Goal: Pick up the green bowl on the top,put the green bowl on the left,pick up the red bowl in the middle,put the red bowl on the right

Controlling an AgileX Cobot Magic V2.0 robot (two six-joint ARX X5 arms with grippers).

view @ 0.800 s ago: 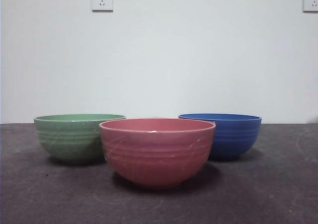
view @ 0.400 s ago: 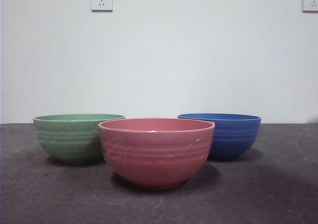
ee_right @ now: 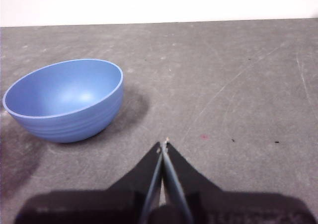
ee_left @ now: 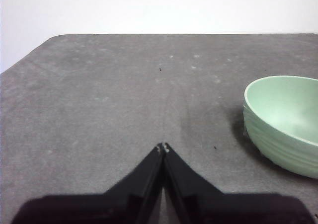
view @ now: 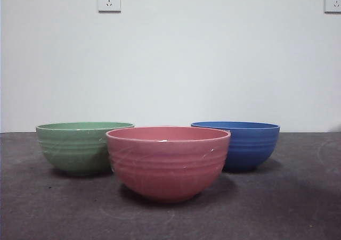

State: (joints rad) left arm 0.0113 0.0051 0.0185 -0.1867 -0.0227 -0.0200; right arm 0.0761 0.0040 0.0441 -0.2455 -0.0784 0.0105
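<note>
Table, bowls unchanged, unmoved.

A blue bowl sits upright on the dark gray surface. It is round and deep, and it has lines going around its side. It is shiny. Seen from the front, it is on the right side and a bit farther back. Seen from the right wrist, the blue bowl has nothing inside it, and it makes a dark shadow next to it.

The surface has light scratches and little specks on it.

Behind the surface is a white wall. Two white wall sockets are high up on it, one socket toward the left and another socket at the right edge.
</note>
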